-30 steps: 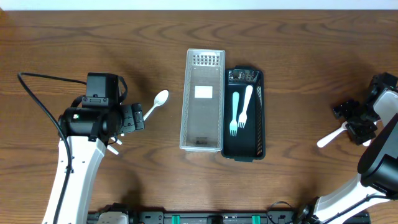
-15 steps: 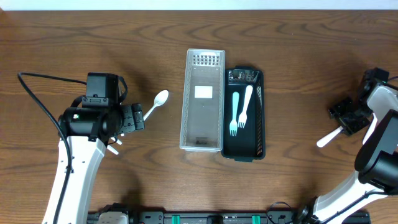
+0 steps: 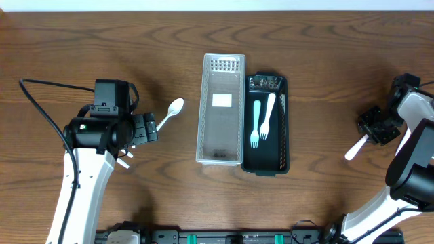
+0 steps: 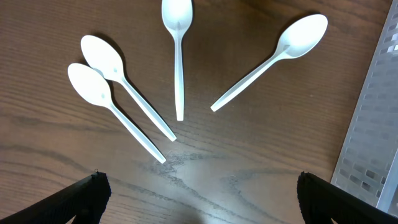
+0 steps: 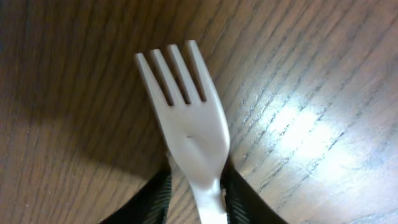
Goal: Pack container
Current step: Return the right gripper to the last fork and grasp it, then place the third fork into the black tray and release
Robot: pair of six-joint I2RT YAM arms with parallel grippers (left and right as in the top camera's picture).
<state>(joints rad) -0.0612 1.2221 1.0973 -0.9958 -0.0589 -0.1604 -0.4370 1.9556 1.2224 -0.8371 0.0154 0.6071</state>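
A white plastic fork (image 5: 186,124) lies on the wooden table at the far right, tines pointing away from the wrist camera. My right gripper (image 5: 198,193) is closing on its neck, a finger on each side. From above, the fork (image 3: 354,148) sticks out below the right gripper (image 3: 375,129). The black container (image 3: 286,129) at the table's middle holds a pale blue fork (image 3: 256,122) and a white fork (image 3: 268,114). My left gripper (image 4: 199,202) hangs wide open and empty over several white spoons (image 4: 179,62).
A clear rectangular tray (image 3: 222,135) lies against the black container's left side; its edge (image 4: 373,124) shows in the left wrist view. One spoon (image 3: 169,113) is visible from above beside the left gripper (image 3: 146,127).
The right gripper's fingers are coming together around the fork's neck, and the right arm has shifted slightly up the table. The left arm has not moved.
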